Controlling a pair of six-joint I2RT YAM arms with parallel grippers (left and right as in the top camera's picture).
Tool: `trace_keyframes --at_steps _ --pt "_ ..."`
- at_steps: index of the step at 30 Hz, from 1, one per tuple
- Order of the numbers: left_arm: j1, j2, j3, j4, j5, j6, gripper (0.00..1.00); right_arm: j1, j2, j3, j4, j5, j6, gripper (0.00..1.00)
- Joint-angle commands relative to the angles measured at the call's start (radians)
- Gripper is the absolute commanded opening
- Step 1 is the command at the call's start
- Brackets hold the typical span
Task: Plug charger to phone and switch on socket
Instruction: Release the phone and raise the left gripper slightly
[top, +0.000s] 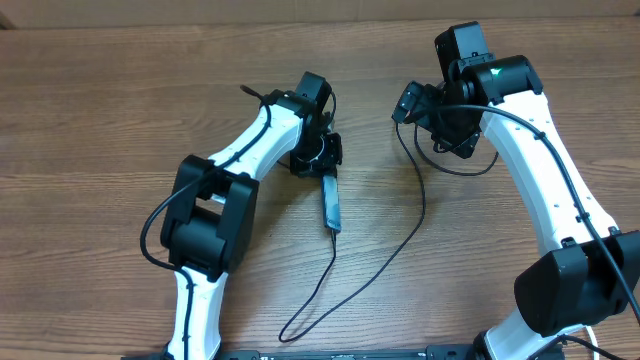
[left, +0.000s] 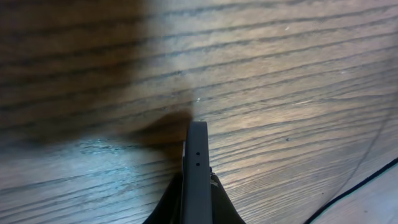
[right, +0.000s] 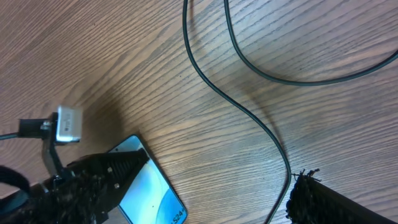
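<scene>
As the left tool (top: 326, 172) clamps the slim phone (top: 331, 205), the right tool (top: 428, 120) apparently gapes.

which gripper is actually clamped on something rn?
The left gripper: it is shut on the phone, seen edge-on in its wrist view. The right gripper stands wide open.

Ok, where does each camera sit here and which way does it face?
Overhead: above the table, looking down at a slant; both arms show, left gripper shut on the phone, right gripper open.
Left wrist: on the left arm, looking down past its fingers at the phone's thin edge and the wood.
Right wrist: on the right arm, looking down at the cable and the phone's lit screen; its fingers show at the bottom corners.
Shared: the phone is in all three; overhead and right wrist share the cable.
</scene>
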Motion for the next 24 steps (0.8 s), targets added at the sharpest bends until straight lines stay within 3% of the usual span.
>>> trace_keyframes --at_steps 1,13,24 --pt "-0.003 0.072 -0.002 0.010 -0.029 -0.016 0.04 -0.001 -0.010 0.016 0.002 0.014 -0.005 1.00" --pt "0.031 0.077 0.002 0.008 -0.011 -0.014 0.04 -0.001 -0.010 0.016 0.003 0.014 -0.005 1.00" --pt "0.047 0.078 0.002 0.014 -0.035 -0.014 0.13 -0.001 -0.010 0.016 0.006 0.014 -0.005 1.00"
